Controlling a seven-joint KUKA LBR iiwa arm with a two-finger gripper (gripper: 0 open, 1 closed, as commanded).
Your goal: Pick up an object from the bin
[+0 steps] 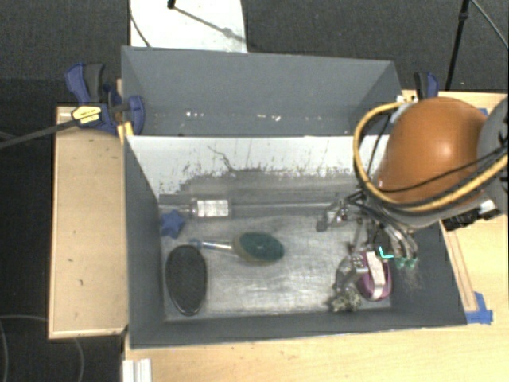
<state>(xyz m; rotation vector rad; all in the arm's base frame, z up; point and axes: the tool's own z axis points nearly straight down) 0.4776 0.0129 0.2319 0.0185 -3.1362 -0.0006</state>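
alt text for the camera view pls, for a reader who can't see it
The robot arm's gripper is down at the right front of the grey metal bin, right by a small purple and white object. Toward the left lie a black oval pad, a teal round object and a small clear piece.

On the grey bin floor (302, 273) lie a black oval pad (186, 280), a teal brush (260, 247) and a clear tube (211, 208).

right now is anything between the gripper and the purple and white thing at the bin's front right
Nothing visible does. The gripper is right at the purple and white thing in the bin's front right corner, with nothing else between them. The teal round brush and the black oval pad lie off to the view's left.
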